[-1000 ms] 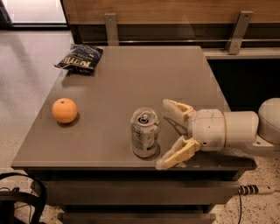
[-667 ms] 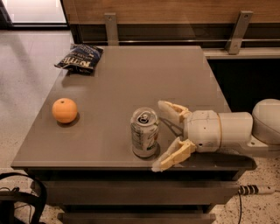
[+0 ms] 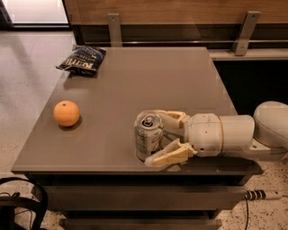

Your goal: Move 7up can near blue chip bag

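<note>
**7up can, front of table**

7up can [image 3: 148, 141] stood upright near the grey table's [image 3: 135, 85] front edge, flanked by the gripper's [image 3: 155, 137] spread fingers. Blue chip bag [image 3: 82, 60] lay at the far-left corner, well apart. Orange [image 3: 66, 113] sat at left.

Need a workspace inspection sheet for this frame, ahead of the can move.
Surface: grey table, flat top.
Job's things: 7up can upright near the front edge; blue chip bag lying at the far left corner, well apart from it.
Clutter: orange on the left side, touching nothing.
Grippers: gripper reaching in from the right, open, one finger on either side of the can.
Cables: black loop on the floor, front left; cord front right.
Surroundings: wooden wall panel behind; speckled floor.
</note>
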Controlling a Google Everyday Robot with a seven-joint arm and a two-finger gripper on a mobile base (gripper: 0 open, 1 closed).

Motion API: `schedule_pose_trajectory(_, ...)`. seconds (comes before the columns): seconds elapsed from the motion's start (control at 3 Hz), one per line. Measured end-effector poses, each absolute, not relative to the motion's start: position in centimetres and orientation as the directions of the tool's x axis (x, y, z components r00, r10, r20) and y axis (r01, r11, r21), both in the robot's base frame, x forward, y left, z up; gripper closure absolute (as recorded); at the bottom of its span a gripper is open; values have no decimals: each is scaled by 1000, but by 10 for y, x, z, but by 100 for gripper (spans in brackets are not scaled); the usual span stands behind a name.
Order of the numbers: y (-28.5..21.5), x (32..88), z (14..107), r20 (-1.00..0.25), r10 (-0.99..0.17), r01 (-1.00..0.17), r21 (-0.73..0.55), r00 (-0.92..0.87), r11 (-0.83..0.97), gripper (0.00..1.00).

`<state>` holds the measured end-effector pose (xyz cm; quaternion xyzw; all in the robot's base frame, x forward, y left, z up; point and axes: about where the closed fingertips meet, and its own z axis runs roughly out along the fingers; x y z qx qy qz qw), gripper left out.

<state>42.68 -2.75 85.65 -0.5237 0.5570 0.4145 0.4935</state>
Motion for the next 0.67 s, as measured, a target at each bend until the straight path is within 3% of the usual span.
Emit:
schedule_pose_trajectory(0.33,-25,426,857,-984,-175,-993,-57,38,102,54)
schedule_pose_trajectory(0.67,-23,425,858,-984,-176,-993,-58,40,99,77)
